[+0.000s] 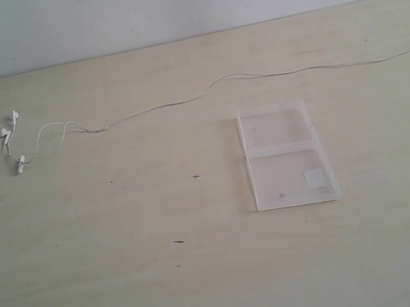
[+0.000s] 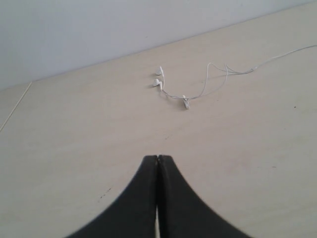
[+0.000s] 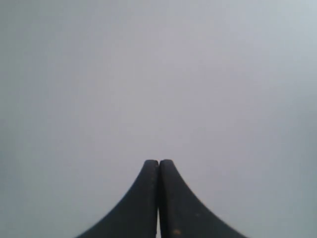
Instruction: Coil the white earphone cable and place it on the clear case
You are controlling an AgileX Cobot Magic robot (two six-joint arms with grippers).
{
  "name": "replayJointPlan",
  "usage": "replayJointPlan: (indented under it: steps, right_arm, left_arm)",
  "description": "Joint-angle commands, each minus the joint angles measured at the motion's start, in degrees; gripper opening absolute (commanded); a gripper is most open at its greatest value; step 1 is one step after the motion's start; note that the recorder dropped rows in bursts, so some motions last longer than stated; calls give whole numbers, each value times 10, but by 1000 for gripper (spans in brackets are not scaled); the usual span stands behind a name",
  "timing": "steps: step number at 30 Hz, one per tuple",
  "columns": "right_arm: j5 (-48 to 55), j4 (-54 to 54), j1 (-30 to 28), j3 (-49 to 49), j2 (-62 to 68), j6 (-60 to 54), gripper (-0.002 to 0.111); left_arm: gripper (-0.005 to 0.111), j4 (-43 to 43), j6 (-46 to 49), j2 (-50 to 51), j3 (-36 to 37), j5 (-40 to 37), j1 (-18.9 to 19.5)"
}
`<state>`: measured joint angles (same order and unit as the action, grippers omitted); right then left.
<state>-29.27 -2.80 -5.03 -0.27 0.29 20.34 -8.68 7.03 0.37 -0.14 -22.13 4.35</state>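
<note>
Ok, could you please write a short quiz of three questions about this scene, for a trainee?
1. True or false: the white earphone cable is already coiled on the clear case.
2. The left gripper is: A) open, B) shut on nothing, C) shut on an earbud.
3. Fill in: in the exterior view, the earbuds lie to the ___ of the case.
Key: 1 false; 2 B; 3 left.
</note>
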Motion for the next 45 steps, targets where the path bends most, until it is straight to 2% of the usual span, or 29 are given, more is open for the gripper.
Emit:
replayJointPlan:
  steps: [1, 4, 8, 11, 13, 16, 19, 21, 23, 25, 29, 32, 35, 37, 40, 45]
  right_arm:
    - [-128, 89, 1, -33, 24, 6, 0]
    - [-126, 109, 1, -108, 100, -24, 0]
    - [-125, 85, 1, -246, 270, -52, 0]
    - [-113, 7, 1, -355, 430, -52, 0]
    - [-70, -48, 1, -434, 526, -50, 0]
    - [38, -128, 1, -573, 666, -22, 0]
    - [178, -292, 18, -698, 802, 43, 0]
    - [320, -436, 58, -776, 884, 73, 0]
    - [449, -492, 101, -844, 958, 16, 0]
    - [521, -459, 131, -893, 1010, -108, 0]
    - [652, -255, 178, -1017, 1123, -470, 0]
    - [748, -124, 191, -1102, 1192, -662, 0]
    - [842, 14, 191, -1166, 1243, -808, 0]
    - [884, 77, 191, -1198, 1269, -876, 0]
    - [915, 150, 191, -1236, 1303, -914, 0]
    - [915, 194, 191, -1271, 1352, -931, 0]
  left_arm:
    - [0, -2, 0, -4, 1, 4, -3]
    - [0, -2, 0, -4, 1, 4, -3]
    - [0, -2, 0, -4, 1, 4, -3]
    - [0, -2, 0, -4, 1, 4, -3]
    - [0, -2, 0, -4, 1, 4, -3]
    - [0, -2, 0, -4, 1, 4, -3]
    - [0, -2, 0, -4, 1, 4, -3]
    - [0, -2, 0, -4, 1, 4, -3]
    - [0, -2, 0, -4, 1, 4, -3]
    - [0, -2, 0, -4, 1, 4, -3]
    - [0, -2, 0, -4, 1, 4, -3]
    - [0, -2, 0, -4, 1, 4, -3]
    - [0, -2, 0, -4, 1, 4, -3]
    - [0, -2, 0, -4, 1, 4, -3]
    - [0, -2, 0, -4, 1, 4, -3]
    - [0, -2, 0, -4, 1, 4, -3]
